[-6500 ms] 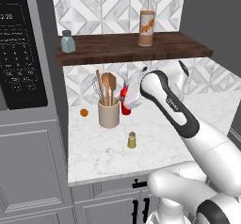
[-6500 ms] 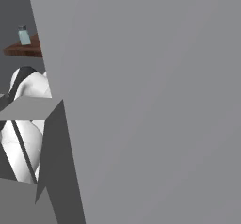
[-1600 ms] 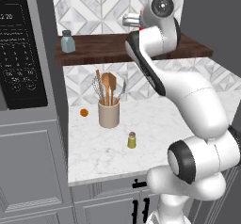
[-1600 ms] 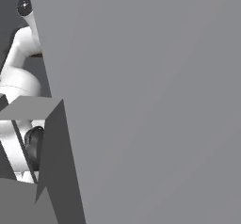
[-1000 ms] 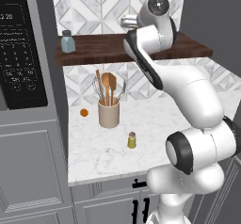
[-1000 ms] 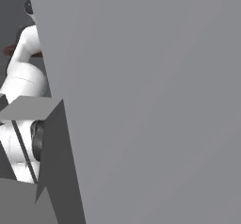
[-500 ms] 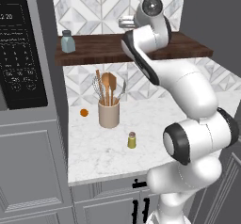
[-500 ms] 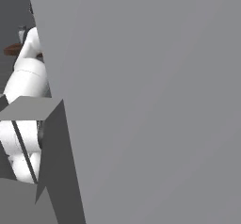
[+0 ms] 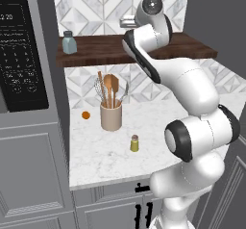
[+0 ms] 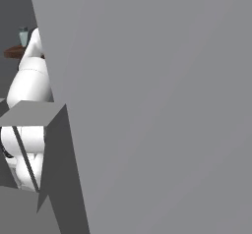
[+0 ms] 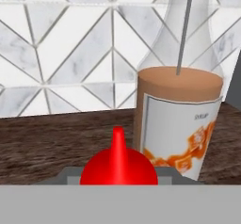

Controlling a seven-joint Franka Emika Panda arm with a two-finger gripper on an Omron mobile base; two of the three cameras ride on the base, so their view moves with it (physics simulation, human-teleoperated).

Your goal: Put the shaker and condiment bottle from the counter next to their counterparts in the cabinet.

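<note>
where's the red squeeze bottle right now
In the hand view the red bottle sits low in the middle, over the dark wooden shelf, just left of the tall orange-labelled bottle.

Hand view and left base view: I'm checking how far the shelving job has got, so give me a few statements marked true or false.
1. The red condiment bottle sits right at the hand camera, close beside the tall clear bottle. True.
2. The yellow-green shaker is already on the wooden shelf. False: it stands on the marble counter.
3. The blue-grey shaker stands at the shelf's left end. True.
4. The utensil holder is empty. False: it holds utensils.
</note>
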